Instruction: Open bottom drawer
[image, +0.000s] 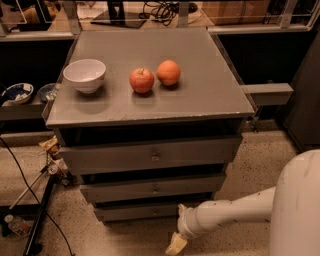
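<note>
Bottom drawer (131, 212) lies low in the frame, left of centre. It is the lowest of three grey fronts stacked on one cabinet (210, 102) and looks pushed in. Above it is the middle drawer (155, 188), and above that the top drawer (155, 156), each with one small knob at its centre.

The gripper (175, 244) hangs at the lower centre of the frame, just below and to the right of the lowest front, close to the speckled floor (250, 170). Only a pale yellowish tip shows, and it is parted. Whether it touches the front cannot be told. One white arm (235, 212) runs from it toward the lower right, where the robot's rounded white body (300, 205) fills the corner.

Three things stand on the cabinet's flat top. One white bowl (85, 75) is at the left. One red apple (142, 80) and one orange (169, 72) are near the middle, just beside each other.

At the left edge of the frame, two small dishes (16, 92) rest on a low shelf. Dark cables (30, 170) trail over the floor below them.
</note>
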